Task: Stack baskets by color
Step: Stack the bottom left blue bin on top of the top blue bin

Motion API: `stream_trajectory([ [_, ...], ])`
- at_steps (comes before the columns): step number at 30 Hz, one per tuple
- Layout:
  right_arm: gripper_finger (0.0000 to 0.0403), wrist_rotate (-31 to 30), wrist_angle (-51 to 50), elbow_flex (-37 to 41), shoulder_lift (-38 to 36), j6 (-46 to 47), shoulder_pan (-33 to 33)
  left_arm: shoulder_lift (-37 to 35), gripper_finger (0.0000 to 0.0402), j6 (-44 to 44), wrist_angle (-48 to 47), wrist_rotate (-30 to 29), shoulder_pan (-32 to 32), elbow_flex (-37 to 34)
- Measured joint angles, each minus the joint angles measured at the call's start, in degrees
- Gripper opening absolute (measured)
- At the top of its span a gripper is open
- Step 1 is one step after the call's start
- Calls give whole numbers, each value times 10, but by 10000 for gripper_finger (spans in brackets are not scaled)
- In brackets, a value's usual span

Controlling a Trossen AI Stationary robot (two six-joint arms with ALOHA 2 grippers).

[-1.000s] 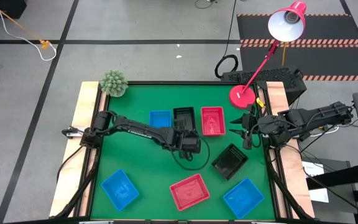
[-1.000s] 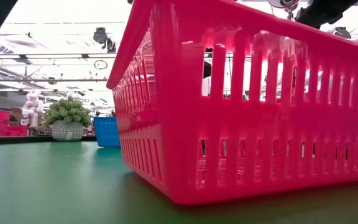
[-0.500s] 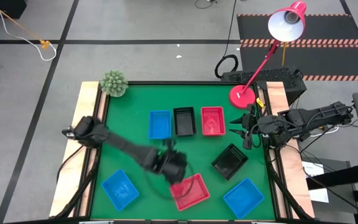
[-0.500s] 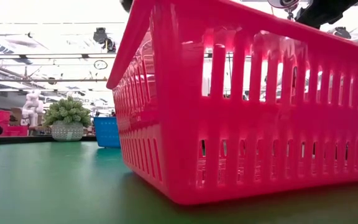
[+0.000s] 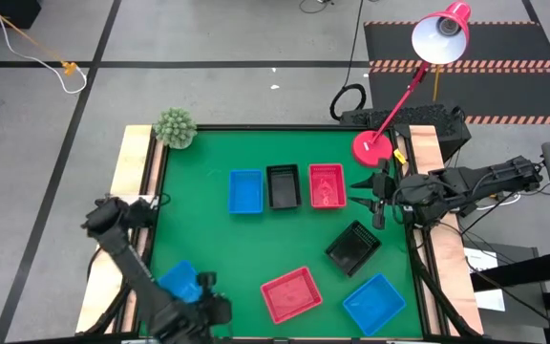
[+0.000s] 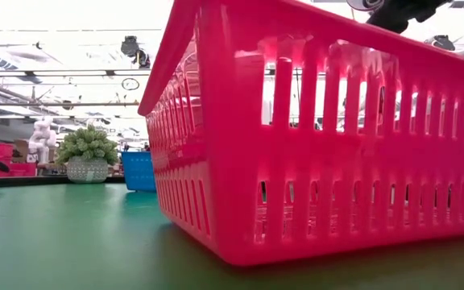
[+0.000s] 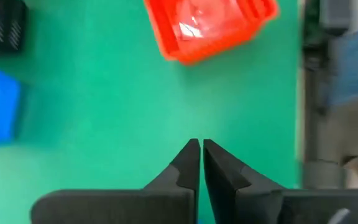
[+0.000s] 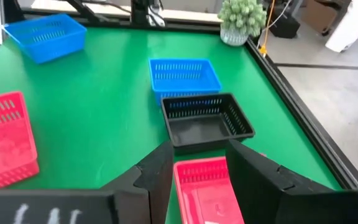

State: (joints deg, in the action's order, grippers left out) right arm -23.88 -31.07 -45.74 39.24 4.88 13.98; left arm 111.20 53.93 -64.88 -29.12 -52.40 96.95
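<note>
I saw the left gripper [image 7: 200, 163] with its fingers nearly closed, holding nothing, over bare green desk [image 7: 117, 112]; a red basket [image 7: 209, 23] lay ahead of the fingertips. My right gripper [image 8: 197, 163] waited, fingers open and empty, the red basket stack [image 8: 205, 190] showing between them, the black basket [image 8: 205, 119] just beyond.

A green table [image 5: 208, 229] carries seven baskets [image 5: 291, 293] (blue, black, red), a plant [image 5: 174, 127] and a lamp base [image 5: 371, 148].
</note>
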Motion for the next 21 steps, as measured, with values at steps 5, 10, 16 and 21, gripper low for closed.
stream_trajectory([
  [5, 141, 0, 4, 0, 1, 0, 0, 11, 77, 119, -14, 0, -52, 0],
  [10, 141, 0, 5, 0, 6, 0, 0, 26, 132, 212, -56, 11, -84, 0],
  [16, 141, 0, 5, 0, 13, 0, 0, 43, 165, 256, -62, 21, -96, 0],
  [21, 141, 0, 5, 0, 16, 0, 0, 67, 176, 293, -76, 61, -94, 0],
])
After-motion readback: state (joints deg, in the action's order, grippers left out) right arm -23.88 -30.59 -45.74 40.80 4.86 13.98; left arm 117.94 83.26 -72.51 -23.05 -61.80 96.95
